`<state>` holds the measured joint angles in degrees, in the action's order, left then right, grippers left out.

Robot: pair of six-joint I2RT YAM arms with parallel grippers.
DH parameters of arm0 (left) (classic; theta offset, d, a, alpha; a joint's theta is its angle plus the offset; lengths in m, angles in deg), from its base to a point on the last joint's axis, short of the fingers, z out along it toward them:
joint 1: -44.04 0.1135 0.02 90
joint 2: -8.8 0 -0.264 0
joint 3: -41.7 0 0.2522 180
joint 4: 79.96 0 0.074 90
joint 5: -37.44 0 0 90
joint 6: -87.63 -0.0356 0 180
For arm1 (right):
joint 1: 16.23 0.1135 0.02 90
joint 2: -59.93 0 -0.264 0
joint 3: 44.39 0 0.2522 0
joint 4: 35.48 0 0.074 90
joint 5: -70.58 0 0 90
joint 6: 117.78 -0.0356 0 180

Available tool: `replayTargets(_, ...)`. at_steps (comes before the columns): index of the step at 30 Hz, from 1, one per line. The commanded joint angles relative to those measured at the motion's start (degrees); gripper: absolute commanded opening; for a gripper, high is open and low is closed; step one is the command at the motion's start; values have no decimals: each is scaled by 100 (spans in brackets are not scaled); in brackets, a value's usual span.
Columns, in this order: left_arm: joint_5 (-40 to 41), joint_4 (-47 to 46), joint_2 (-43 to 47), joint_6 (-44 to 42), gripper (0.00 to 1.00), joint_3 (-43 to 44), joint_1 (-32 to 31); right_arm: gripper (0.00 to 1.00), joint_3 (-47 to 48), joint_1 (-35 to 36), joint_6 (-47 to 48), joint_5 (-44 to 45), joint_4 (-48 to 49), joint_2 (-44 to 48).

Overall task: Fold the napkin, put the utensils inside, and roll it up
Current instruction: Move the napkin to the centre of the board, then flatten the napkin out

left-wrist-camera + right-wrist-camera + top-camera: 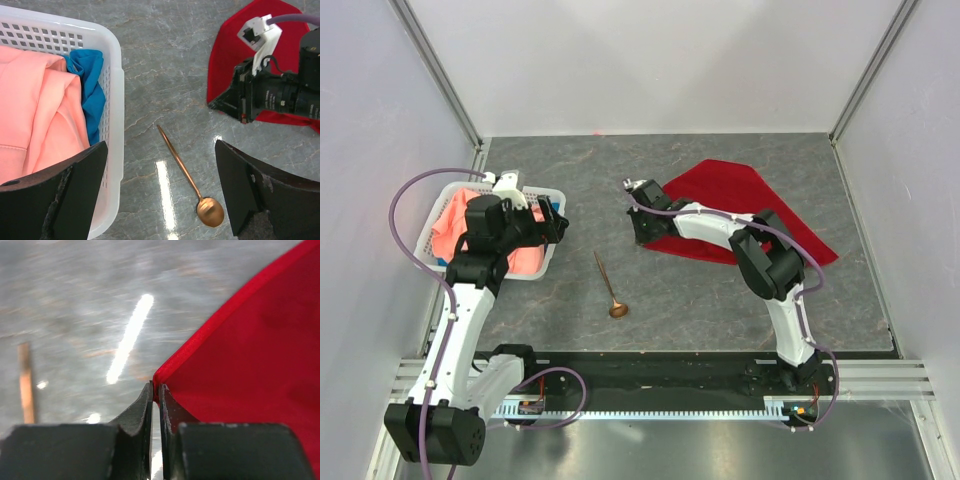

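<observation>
Nearest on the gray table (pixel 700 300) lies the spoon (pixel 608 285), left of centre and alone. Its small bowl points near and its thin handle runs away toward the far side, leaning a little left.

Past it on the left, the left gripper (pixel 553 220) hangs above the right rim of a white basket (pixel 115 100). Its jaws stand wide apart and hold nothing. Inside the basket a pink cloth (pixel 40 110) fills most of the space, with a blue cloth (pixel 90 85) tucked against the right wall.

To the right of the spoon and a little farther off, the right gripper (pixel 156 390) points down at the table. Its jaws are pinched almost together on the left corner of the napkin (pixel 750 205). The rest of the napkin spreads flat from that corner across the far right part of the table, well apart from the spoon.
</observation>
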<state>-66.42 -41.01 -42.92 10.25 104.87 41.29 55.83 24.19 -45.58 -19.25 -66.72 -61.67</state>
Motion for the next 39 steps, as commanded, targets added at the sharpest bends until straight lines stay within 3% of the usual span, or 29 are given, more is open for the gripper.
replayTargets(1,-204,-164,-66,-164,91,-10,-7,12,284,273,-250,-693,69,-40)
replayTargets(4,-318,-216,-223,-102,87,-1,-103,25,337,273,-268,-693,86,319)
replayTargets(8,-73,-243,-539,388,85,78,-839,55,179,212,-119,-430,-1,1102)
replayTargets(11,155,-374,-820,864,84,-9,-1305,68,-207,36,48,-210,-159,1691)
replayTargets(17,692,-1058,-1637,1400,84,-98,-2264,77,-1016,-517,453,115,-344,2193)
replayTargets(25,868,-1306,-3378,1515,83,517,-2696,83,-1456,-764,883,738,-353,2097)
replayTargets(29,886,-1455,-3739,1550,83,640,-2696,83,-1517,-782,963,888,-344,1930)
replayTargets(33,886,-1482,-4143,1533,82,807,-2696,74,-1526,-773,998,889,-379,1711)
replayTargets(39,1113,-1456,-4636,1384,77,1053,-2696,33,-1596,-782,998,880,-660,1981)
